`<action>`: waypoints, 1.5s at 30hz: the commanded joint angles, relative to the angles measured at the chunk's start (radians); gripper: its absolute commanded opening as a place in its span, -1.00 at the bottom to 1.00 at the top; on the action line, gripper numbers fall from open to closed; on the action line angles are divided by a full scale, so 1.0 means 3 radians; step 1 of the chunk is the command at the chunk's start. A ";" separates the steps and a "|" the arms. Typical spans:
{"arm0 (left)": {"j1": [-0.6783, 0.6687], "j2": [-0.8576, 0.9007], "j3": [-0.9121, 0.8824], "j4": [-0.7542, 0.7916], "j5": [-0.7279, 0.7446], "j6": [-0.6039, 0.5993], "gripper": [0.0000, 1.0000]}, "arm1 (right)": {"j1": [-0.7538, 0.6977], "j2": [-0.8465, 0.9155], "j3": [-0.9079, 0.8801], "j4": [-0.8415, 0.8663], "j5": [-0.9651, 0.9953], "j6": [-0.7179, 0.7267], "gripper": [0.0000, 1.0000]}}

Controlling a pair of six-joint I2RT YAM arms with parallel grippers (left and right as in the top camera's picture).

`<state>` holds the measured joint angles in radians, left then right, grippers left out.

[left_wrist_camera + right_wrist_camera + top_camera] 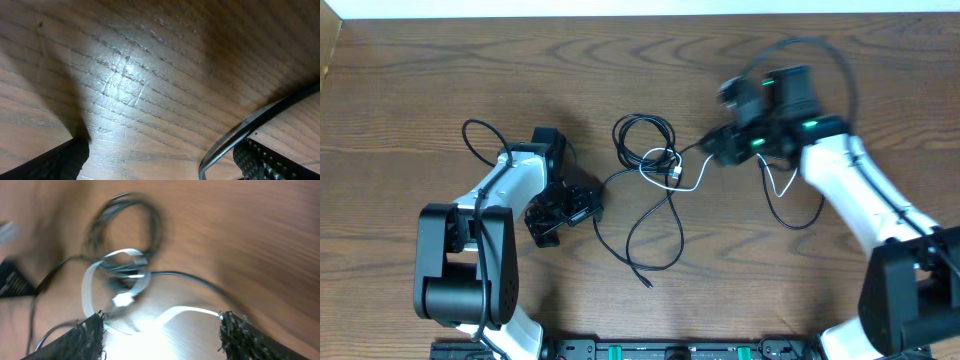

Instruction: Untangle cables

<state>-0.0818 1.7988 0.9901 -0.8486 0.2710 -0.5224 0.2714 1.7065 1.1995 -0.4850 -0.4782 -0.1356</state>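
My right pincer [162,332] is moving, jaws part open, above the white cable [185,311] where it knots into the black cable [616,135] coil at mid-bench [410,80]. My left pincer [563,210] waits nearby, released and empty.
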 commanded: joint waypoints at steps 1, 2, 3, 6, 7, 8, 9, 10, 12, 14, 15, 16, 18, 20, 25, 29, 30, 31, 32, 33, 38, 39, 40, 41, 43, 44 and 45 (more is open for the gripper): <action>0.0003 0.0075 -0.0037 0.0065 -0.0111 0.0095 0.96 | 0.0421 0.0019 0.0004 0.0013 0.0284 -0.0347 0.38; 0.0003 0.0075 -0.0037 0.0065 -0.0112 0.0095 0.96 | 0.0542 0.0023 0.0004 0.0037 0.0437 -0.0389 0.35; 0.0003 0.0075 -0.0037 0.0065 -0.0112 0.0095 0.95 | 0.0638 0.0025 0.0003 0.0069 0.0559 -0.0402 0.31; 0.0003 0.0075 -0.0037 0.0065 -0.0112 0.0095 0.96 | 0.0900 0.0053 0.0003 0.0122 0.0886 -0.0455 0.14; 0.0003 0.0075 -0.0037 0.0065 -0.0112 0.0095 0.96 | 0.0977 0.0079 0.0003 0.0123 0.1016 -0.0504 0.08; 0.0003 0.0075 -0.0037 0.0065 -0.0112 0.0095 0.95 | 0.1030 0.0099 0.0003 0.0128 0.1130 -0.0530 0.04; 0.0003 0.0075 -0.0037 0.0065 -0.0111 0.0095 0.96 | 0.1074 0.0128 0.0003 0.0136 0.1254 -0.0537 0.00; 0.0003 0.0075 -0.0037 0.0065 -0.0111 0.0095 0.96 | 0.1113 0.0168 0.0003 0.0146 0.1367 -0.0537 -0.08; 0.0003 0.0075 -0.0037 0.0065 -0.0111 0.0095 0.96 | 0.1151 0.0243 0.0003 0.0150 0.1411 -0.0537 -0.17; 0.0003 0.0075 -0.0037 0.0065 -0.0112 0.0095 0.96 | 0.1172 0.0376 0.0003 0.0177 0.1263 -0.0535 -0.26; 0.0003 0.0075 -0.0037 0.0065 -0.0112 0.0095 0.96 | 0.1177 0.0423 0.0003 0.0197 0.1194 -0.0537 -0.28; 0.0003 0.0075 -0.0037 0.0065 -0.0112 0.0095 0.96 | 0.1183 0.0467 0.0003 0.0219 0.1139 -0.0535 -0.28; 0.0003 0.0075 -0.0037 0.0065 -0.0112 0.0095 0.96 | 0.1197 0.0540 0.0003 0.0261 0.1095 -0.0535 -0.29; 0.0003 0.0075 -0.0037 0.0066 -0.0112 0.0095 0.96 | 0.1213 0.0594 0.0003 0.0286 0.1096 -0.0535 -0.28; 0.0003 0.0075 -0.0037 0.0065 -0.0112 0.0095 0.96 | 0.1240 0.0659 0.0003 0.0342 0.1040 -0.0535 -0.27; 0.0003 0.0075 -0.0037 0.0065 -0.0112 0.0095 0.96 | 0.1270 0.0659 0.0003 0.0445 0.0889 -0.0535 -0.28; 0.0003 0.0075 -0.0037 0.0065 -0.0111 0.0095 0.95 | 0.1279 0.0659 0.0003 0.0465 0.0866 -0.0535 -0.28; 0.0003 0.0075 -0.0037 0.0065 -0.0111 0.0095 0.95 | 0.1296 0.0659 0.0003 0.0481 0.0861 -0.0535 -0.28; 0.0003 0.0075 -0.0037 0.0065 -0.0112 0.0095 0.96 | 0.1312 0.0659 0.0003 0.0486 0.0861 -0.0537 -0.28; 0.0003 0.0075 -0.0037 0.0065 -0.0112 0.0095 0.96 | 0.1328 0.0659 0.0003 0.0487 0.0871 -0.0538 -0.28; 0.0003 0.0075 -0.0037 0.0065 -0.0112 0.0095 0.96 | 0.1381 0.0701 0.0003 0.0518 0.0903 -0.0538 -0.32; 0.0003 0.0075 -0.0037 0.0065 -0.0111 0.0095 0.96 | 0.1383 0.0704 0.0003 0.0512 0.0935 -0.0537 -0.32; 0.0003 0.0075 -0.0037 0.0065 -0.0112 0.0095 0.96 | 0.1383 0.0729 0.0003 0.0509 0.0974 -0.0537 -0.33; 0.0003 0.0075 -0.0037 0.0065 -0.0112 0.0095 0.95 | 0.1383 0.0749 0.0003 0.0509 0.1001 -0.0537 -0.33; 0.0003 0.0075 -0.0037 0.0065 -0.0112 0.0095 0.96 | 0.1383 0.0796 0.0003 0.0512 0.1001 -0.0537 -0.32; 0.0003 0.0075 -0.0037 0.0065 -0.0112 0.0095 0.96 | 0.1383 0.0815 0.0003 0.0514 0.1012 -0.0537 -0.33; 0.0003 0.0075 -0.0037 0.0065 -0.0112 0.0095 0.95 | 0.1383 0.0842 0.0003 0.0519 0.1035 -0.0537 -0.32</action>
<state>-0.0818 1.7988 0.9901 -0.8486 0.2710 -0.5224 0.6804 1.9293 1.1995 -0.3317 -0.1837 -0.2817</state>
